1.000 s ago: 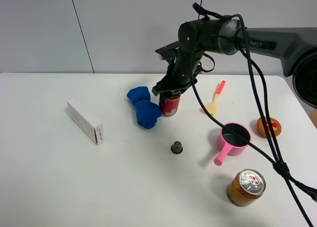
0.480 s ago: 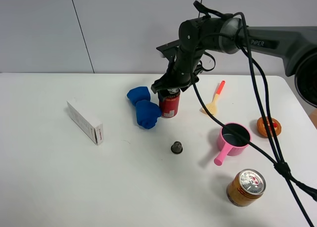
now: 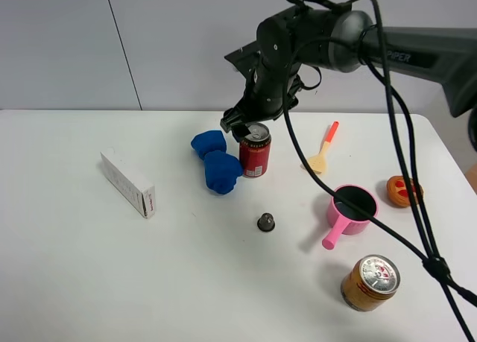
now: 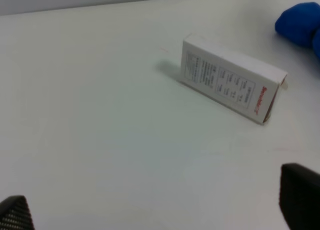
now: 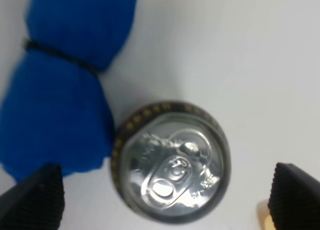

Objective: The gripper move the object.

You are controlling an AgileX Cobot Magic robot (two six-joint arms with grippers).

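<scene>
Hovering over the red can (image 3: 255, 154), right gripper (image 3: 244, 126) jaws spread wide.
An off-centre descent could topple it against the blue cloth (image 3: 218, 167).

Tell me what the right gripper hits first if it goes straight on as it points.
Likely the red can, its top dead ahead between the open fingertips of the right gripper in the wrist view. Distance unclear.

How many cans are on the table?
2. A red can stands near the back, beside a blue cloth. A gold can stands at the front right. None seems hidden.
</scene>
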